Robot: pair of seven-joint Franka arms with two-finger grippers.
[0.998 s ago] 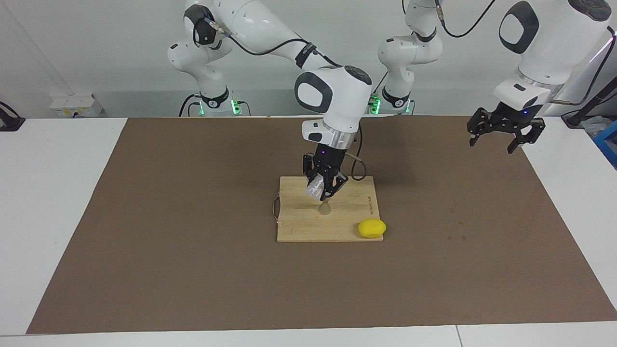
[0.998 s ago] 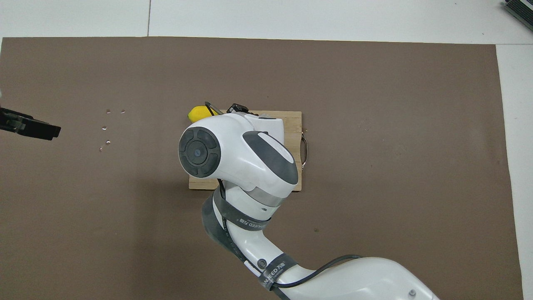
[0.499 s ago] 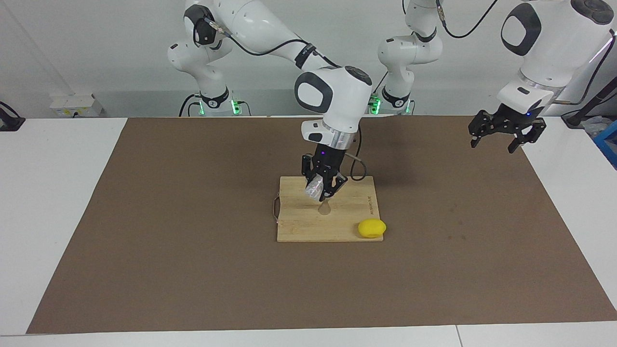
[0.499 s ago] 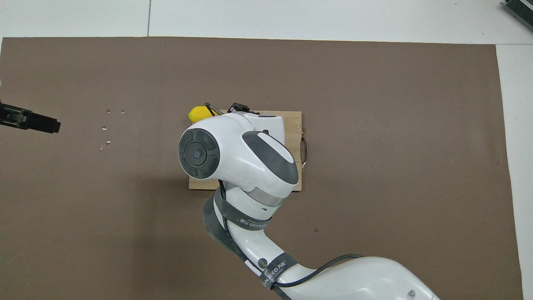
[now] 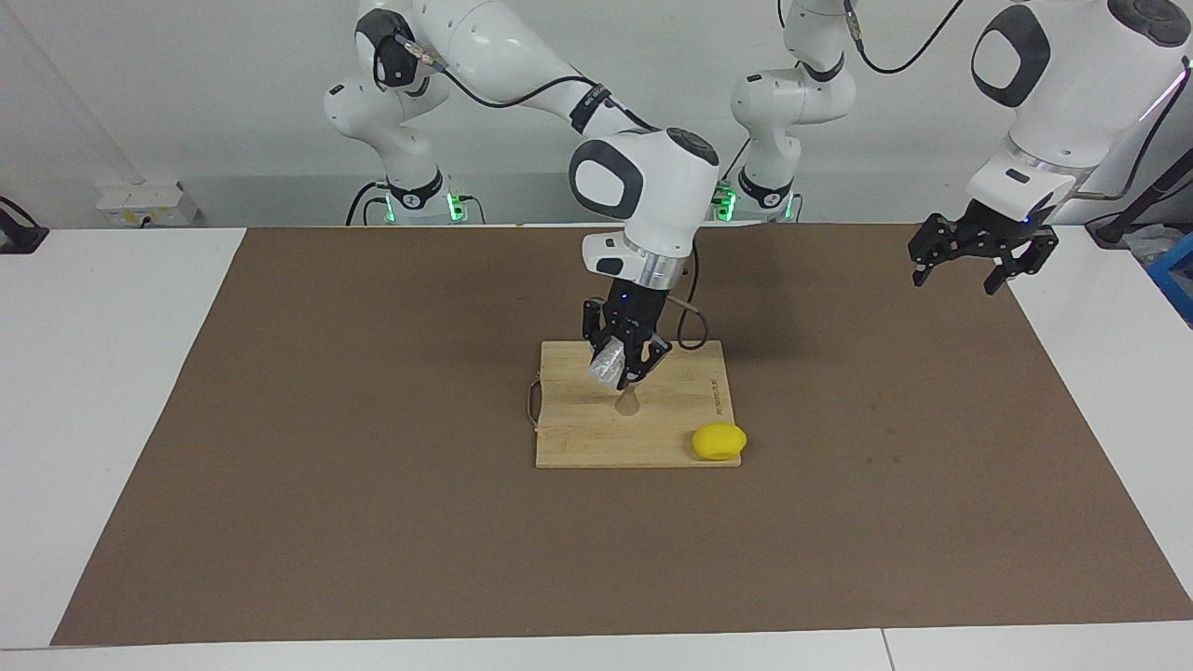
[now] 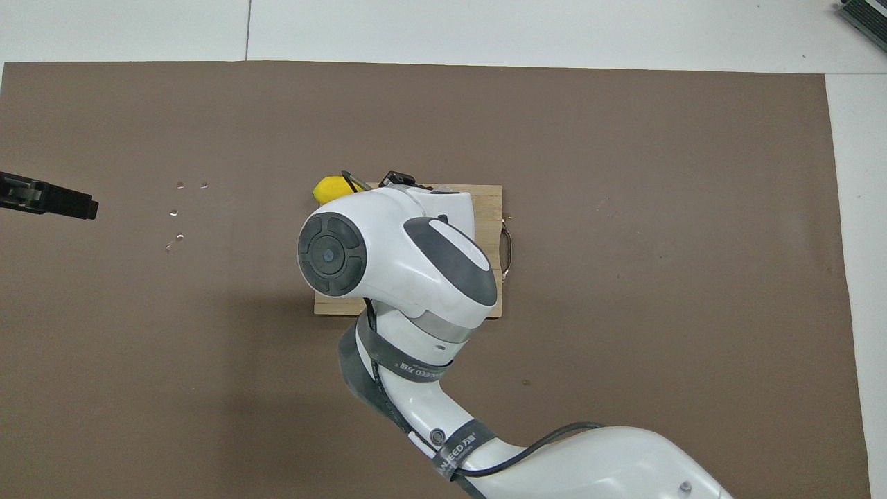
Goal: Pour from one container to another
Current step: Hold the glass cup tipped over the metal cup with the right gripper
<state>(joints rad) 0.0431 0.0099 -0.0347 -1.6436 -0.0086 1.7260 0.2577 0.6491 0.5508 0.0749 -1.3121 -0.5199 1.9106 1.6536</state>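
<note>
We see a brown mat (image 5: 373, 485) covering most of the white table (image 5: 112, 391), and near its middle a wooden cutting board (image 5: 578, 438) with a metal handle (image 5: 533, 403) at the edge toward the right arm's end. The right arm reaches in from the robots' side and hangs its right gripper (image 5: 623, 365) over the board, clenched on the frosted glass cup (image 5: 608, 363), which is tilted with its mouth down toward the silver jigger (image 5: 628, 402). The jigger stands upright on the board directly beneath the cup, at about six o'clock from it in the facing view, and we cannot tell whether the two touch or whether anything is flowing. In the overhead view the arm's big wrist joint hides the cup, the jigger and most of the board (image 6: 488, 201). The left arm waits with the left gripper (image 5: 966, 266) raised over the mat's edge at the left arm's end, about two o'clock from the board in the facing view, its fingers spread apart and holding nothing. A yellow lemon (image 5: 719, 441) lies on the board's corner, at about four o'clock from the jigger in that view and well apart from it.
</note>
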